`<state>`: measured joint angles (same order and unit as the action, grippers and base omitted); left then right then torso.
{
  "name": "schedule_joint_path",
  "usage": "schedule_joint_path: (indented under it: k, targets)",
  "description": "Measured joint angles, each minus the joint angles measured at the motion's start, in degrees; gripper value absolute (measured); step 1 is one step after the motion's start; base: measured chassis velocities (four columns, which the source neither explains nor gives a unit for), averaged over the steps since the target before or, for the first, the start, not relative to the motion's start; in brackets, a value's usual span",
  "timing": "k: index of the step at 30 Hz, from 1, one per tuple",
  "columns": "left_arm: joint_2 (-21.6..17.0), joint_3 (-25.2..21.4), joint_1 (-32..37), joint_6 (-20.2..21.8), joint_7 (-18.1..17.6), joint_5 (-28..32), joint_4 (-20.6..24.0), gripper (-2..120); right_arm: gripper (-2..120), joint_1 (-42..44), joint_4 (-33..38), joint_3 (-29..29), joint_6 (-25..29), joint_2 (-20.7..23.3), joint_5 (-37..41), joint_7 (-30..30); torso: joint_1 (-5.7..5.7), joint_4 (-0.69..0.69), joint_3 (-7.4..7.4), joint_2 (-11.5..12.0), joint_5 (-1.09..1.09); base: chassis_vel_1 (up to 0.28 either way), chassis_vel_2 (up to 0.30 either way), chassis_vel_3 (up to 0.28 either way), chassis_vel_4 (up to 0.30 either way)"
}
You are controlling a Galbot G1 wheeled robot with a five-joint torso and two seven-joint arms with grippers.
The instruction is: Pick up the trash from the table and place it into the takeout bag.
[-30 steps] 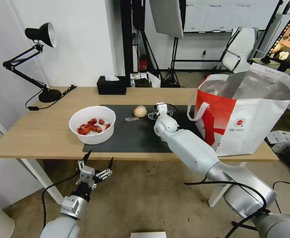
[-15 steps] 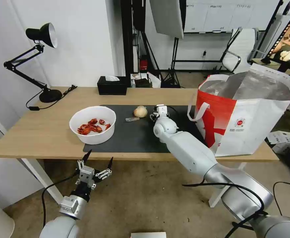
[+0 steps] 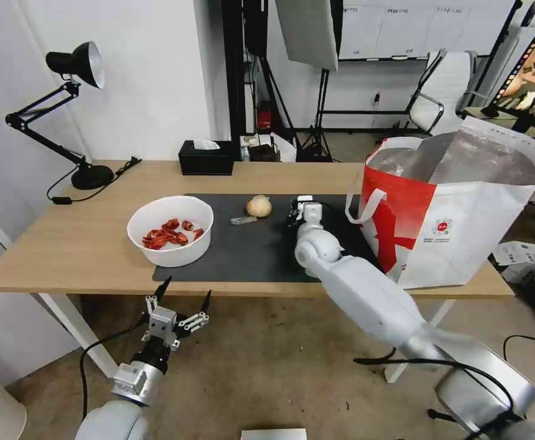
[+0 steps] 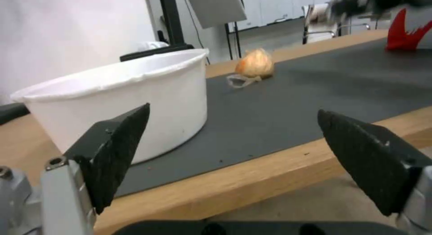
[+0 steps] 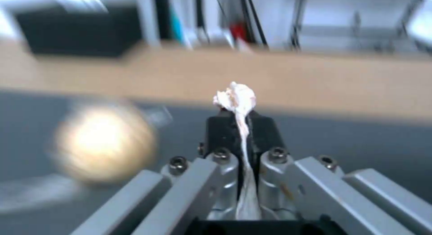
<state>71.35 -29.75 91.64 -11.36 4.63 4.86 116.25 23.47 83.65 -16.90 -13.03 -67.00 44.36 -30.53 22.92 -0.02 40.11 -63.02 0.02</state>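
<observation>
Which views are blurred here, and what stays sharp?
Right wrist view: bulb, mat and background smear with motion blur, while the right end effector and its pinched tissue stay sharp. Left wrist view: bowl crisp, far top corner blurred. Head view: sharp, edges bowed.

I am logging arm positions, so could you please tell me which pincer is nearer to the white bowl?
Left. The left pincer hangs open just below the table edge in front of the white bowl; the right pincer is over the mat, to the right of the tan lump.
</observation>
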Motion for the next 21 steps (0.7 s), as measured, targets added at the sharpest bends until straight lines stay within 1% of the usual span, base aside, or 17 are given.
schedule_joint_path:
  k: [2,3,5,6,7,8,9,11,12,14,15,16,17,18,19,20,21]
  targets:
    - [-0.17,-0.14,0.14,0.0,-0.01,0.06,0.44,100,0,0.98,8.19,1.07,2.02,3.74,-2.29,1.1,0.0,0.01,-0.01,0.0,-0.01,0.0,0.0,0.0,0.0]
    - [-0.17,-0.14,0.14,0.0,-0.01,0.06,0.44,100,0,0.98,8.19,1.07,2.02,3.74,-2.29,1.1,0.0,0.01,-0.01,0.0,-0.01,0.0,0.0,0.0,0.0]
    - [-0.44,-0.26,0.3,0.0,-0.03,0.16,0.78,100,0,1.17,14.73,2.93,3.11,6.61,-3.77,0.98,0.0,0.01,-0.01,0.0,-0.02,0.0,0.0,0.0,0.0]
    - [-0.44,-0.26,0.3,0.0,-0.03,0.16,0.78,100,0,1.17,14.73,2.93,3.11,6.61,-3.77,0.98,0.0,0.01,-0.01,0.0,-0.02,0.0,0.0,0.0,0.0]
    - [-0.61,-0.39,0.35,-0.01,-0.08,0.2,1.01,100,0,0.85,17.52,4.1,2.94,8.07,-4.08,-0.5,-0.01,0.01,-0.01,0.0,0.0,0.0,0.0,0.0,0.0]
    - [-0.68,-0.42,0.44,0.0,-0.08,0.22,1.13,100,0,-0.04,19.94,5.32,1.42,9.9,-3.95,-3.77,0.0,0.02,-0.01,-0.01,-0.01,0.0,0.0,0.0,0.0]
    - [-0.68,-0.42,0.44,0.0,-0.08,0.22,1.13,100,0,-0.04,19.94,5.32,1.42,9.9,-3.95,-3.77,0.0,0.02,-0.01,-0.01,-0.01,0.0,0.0,0.0,0.0]
    - [-0.69,-0.44,0.59,0.0,-0.1,0.23,1.28,100,0,-1.94,22.99,7.67,-3.44,13.22,-1.7,-12.37,0.0,0.02,-0.01,-0.01,-0.02,0.0,0.0,0.0,0.0]
    - [-0.69,-0.44,0.59,0.0,-0.1,0.23,1.28,100,0,-1.94,22.99,7.67,-3.44,13.22,-1.7,-12.37,0.0,0.02,-0.01,-0.01,-0.02,0.0,0.0,0.0,0.0]
    - [-0.69,-0.44,0.65,-0.01,-0.11,0.23,1.31,100,0,-3.44,24.92,9.82,-8.81,17.11,3.01,-19.44,0.0,0.01,-0.01,0.0,-0.01,0.0,0.0,0.0,0.0]
    - [-0.69,-0.41,0.64,-0.01,-0.12,0.23,1.31,100,0,-3.94,25.63,10.7,-11.32,18.79,6.34,-21.77,0.0,0.01,-0.01,0.0,-0.01,0.0,0.0,0.0,0.0]
    - [-0.69,-0.41,0.64,-0.01,-0.12,0.23,1.31,100,0,-3.94,25.63,10.7,-11.32,18.79,6.34,-21.77,0.0,0.01,-0.01,0.0,-0.01,0.0,0.0,0.0,0.0]
    - [-0.66,-0.25,0.58,0.0,-0.11,0.23,1.31,100,0,-4.35,26.22,11.73,-14.41,20.87,10.97,-23.84,0.0,0.0,-0.01,-0.01,-0.01,0.0,0.0,0.0,0.0]
    - [-0.63,-0.05,0.48,0.0,-0.12,0.22,1.3,100,0,-4.4,26.46,12.56,-16.9,22.57,14.34,-24.53,0.0,0.0,-0.01,-0.01,-0.01,0.0,0.0,0.0,0.0]
    - [-0.63,-0.05,0.48,0.0,-0.12,0.22,1.3,100,0,-4.4,26.46,12.56,-16.9,22.57,14.34,-24.53,0.0,0.0,-0.01,-0.01,-0.01,0.0,0.0,0.0,0.0]
    - [-0.54,0.24,0.32,0.02,-0.13,0.2,1.21,100,0,-4.21,26.54,13.13,-18.53,23.96,16.82,-24.76,0.0,0.0,-0.01,0.0,-0.01,0.0,0.0,0.0,0.0]
    - [-0.54,0.24,0.32,0.02,-0.13,0.2,1.21,100,0,-4.21,26.54,13.13,-18.53,23.96,16.82,-24.76,0.0,0.0,-0.01,0.0,-0.01,0.0,0.0,0.0,0.0]
